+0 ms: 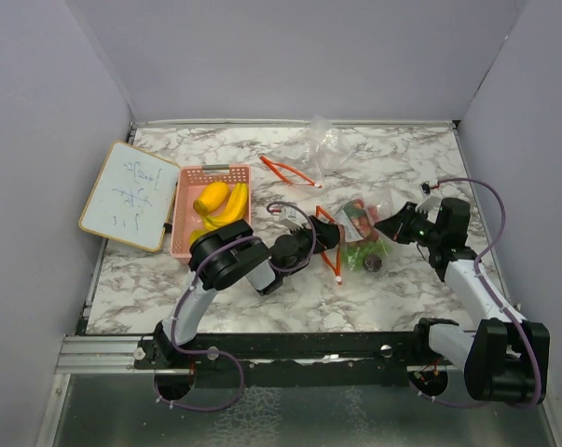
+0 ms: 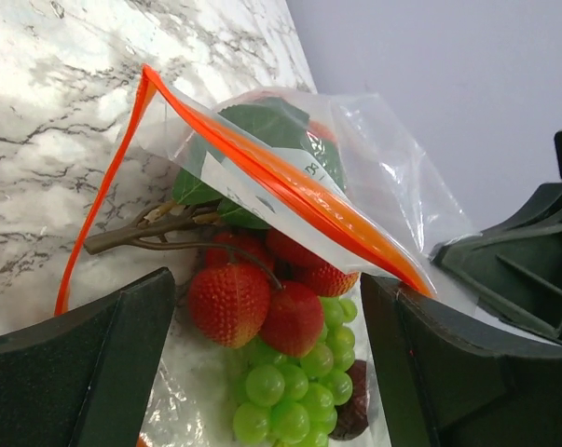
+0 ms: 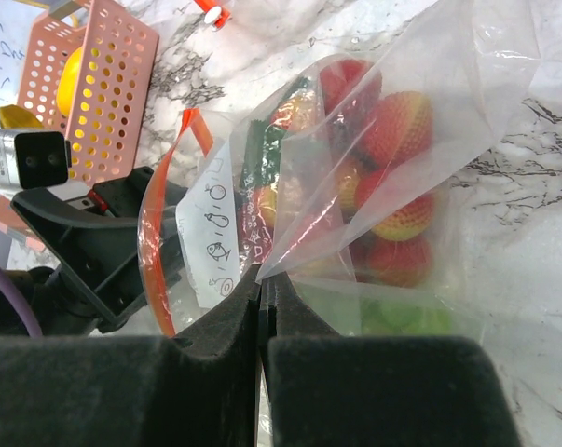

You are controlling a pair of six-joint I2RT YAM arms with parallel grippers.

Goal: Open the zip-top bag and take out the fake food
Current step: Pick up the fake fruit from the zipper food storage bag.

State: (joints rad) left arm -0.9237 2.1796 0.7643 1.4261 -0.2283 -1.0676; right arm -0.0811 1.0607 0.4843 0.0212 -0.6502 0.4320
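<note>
The zip-top bag [image 1: 359,216] lies mid-table with its orange zip mouth [image 2: 290,191] open towards my left gripper. Inside it are fake food pieces: red strawberries [image 2: 229,303], green grapes [image 2: 290,391], a dark purple piece [image 2: 355,410] and green leaves [image 2: 271,126]. My left gripper [image 1: 329,238] is open at the bag's mouth [image 2: 271,363], its fingers either side of the strawberries and grapes, touching neither. My right gripper [image 1: 392,226] is shut on the bag's clear film [image 3: 262,279] at the far side, holding it up. The strawberries also show through the film in the right wrist view [image 3: 402,130].
A pink slotted basket [image 1: 189,186] holding yellow bananas [image 1: 226,207] stands to the left, also seen in the right wrist view [image 3: 94,93]. A small whiteboard [image 1: 130,194] lies at the far left. An empty clear bag [image 1: 320,140] with an orange zip strip [image 1: 290,170] lies at the back.
</note>
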